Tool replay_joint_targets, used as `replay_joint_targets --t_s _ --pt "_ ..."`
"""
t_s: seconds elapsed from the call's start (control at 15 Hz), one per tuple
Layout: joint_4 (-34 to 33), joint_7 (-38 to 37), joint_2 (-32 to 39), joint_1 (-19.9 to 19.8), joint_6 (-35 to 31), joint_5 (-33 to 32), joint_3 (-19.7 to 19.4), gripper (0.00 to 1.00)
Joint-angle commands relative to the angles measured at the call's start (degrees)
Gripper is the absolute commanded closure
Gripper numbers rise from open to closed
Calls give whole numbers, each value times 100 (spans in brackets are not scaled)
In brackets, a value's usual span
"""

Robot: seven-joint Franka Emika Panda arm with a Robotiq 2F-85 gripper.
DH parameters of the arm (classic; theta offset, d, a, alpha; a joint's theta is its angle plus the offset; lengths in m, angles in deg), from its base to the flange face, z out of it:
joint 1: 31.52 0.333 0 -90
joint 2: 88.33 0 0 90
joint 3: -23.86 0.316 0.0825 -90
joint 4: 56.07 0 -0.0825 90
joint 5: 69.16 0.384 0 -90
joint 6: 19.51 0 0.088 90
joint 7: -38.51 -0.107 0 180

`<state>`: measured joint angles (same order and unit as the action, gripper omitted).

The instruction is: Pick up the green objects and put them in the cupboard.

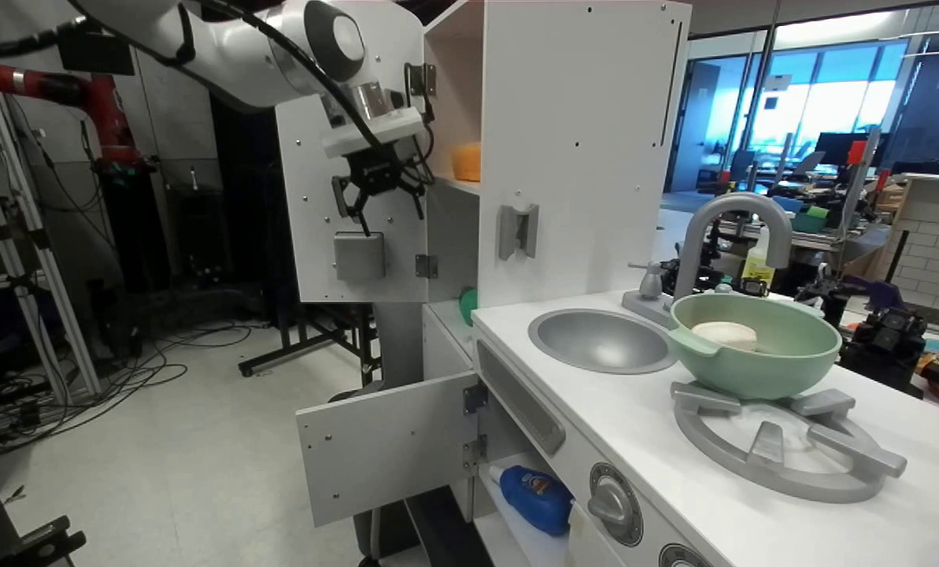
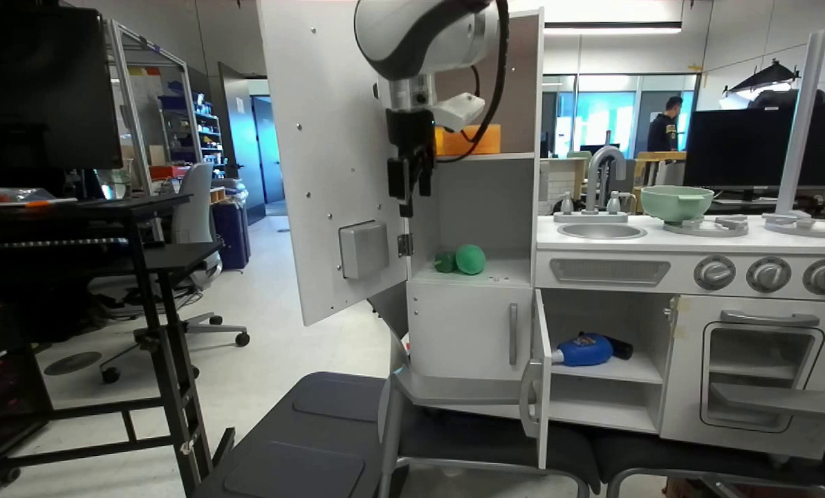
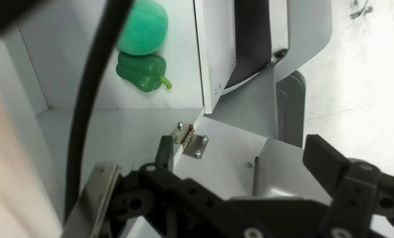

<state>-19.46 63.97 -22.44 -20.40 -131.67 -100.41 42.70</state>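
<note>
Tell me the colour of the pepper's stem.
The stem is bright yellow-green, clearest in the wrist view.

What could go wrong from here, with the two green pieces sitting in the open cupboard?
The open gripper appears near the swung-open cupboard door, so a careless retreat might knock it.
The round green piece lies in the cupboard, whose front stands open; a nudge could roll it out or shove the green pepper beside it.
The black cable loops near the shelf holding the orange container and might snag there.
</note>
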Motion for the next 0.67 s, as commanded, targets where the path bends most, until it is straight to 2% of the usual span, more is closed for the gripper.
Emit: replay_joint_targets --t_s 0.0,0.4,0.6 --pt "904 507 -930 -246 1077 258 324 0" --pt "2290 806 -2289 -295 2952 311 637 0" --pt "3179 804 -3059 -389 3402 361 850 0"
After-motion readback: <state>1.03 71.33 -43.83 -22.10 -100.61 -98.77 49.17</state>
